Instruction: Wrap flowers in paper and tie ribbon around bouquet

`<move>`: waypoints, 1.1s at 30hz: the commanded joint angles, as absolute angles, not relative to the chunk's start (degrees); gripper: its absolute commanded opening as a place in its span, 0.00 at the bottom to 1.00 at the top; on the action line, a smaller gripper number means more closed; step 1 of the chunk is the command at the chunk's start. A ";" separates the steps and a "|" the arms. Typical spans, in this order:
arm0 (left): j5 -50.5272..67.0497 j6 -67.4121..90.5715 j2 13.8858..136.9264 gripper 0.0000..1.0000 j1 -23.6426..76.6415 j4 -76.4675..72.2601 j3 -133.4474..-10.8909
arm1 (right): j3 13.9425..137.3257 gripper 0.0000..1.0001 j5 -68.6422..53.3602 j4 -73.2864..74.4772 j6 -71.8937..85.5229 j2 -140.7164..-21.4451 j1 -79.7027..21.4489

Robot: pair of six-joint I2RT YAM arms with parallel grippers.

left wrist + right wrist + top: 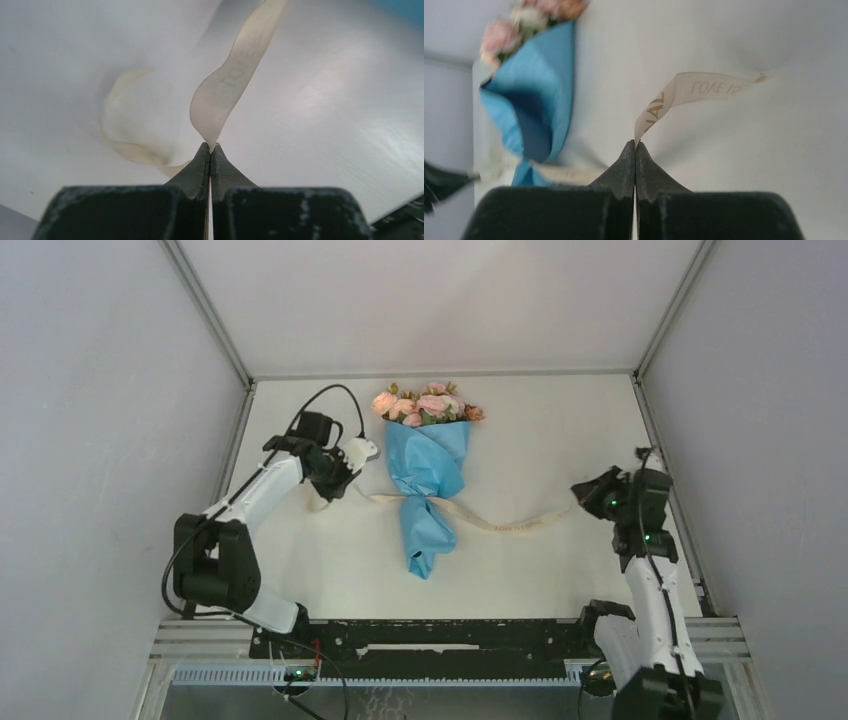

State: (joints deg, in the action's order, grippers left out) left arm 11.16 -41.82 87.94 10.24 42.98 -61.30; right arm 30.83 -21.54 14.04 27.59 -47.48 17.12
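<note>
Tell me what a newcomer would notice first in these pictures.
The bouquet, pink flowers in light blue paper, lies in the middle of the white table, blooms at the far end. A cream ribbon crosses its narrow waist and runs out to both sides. The left gripper and right gripper each pinch one end of it, jaws shut.
</note>
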 commanded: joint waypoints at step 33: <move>36.56 -36.01 62.07 0.00 33.60 67.93 -73.23 | 46.23 0.81 -28.89 -7.70 3.21 -62.79 -50.81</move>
State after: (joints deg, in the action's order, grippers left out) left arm 31.66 -31.14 65.10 37.89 70.41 -75.29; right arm 47.07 -13.28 16.97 15.62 -53.93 -48.84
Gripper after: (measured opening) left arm 0.004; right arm 0.822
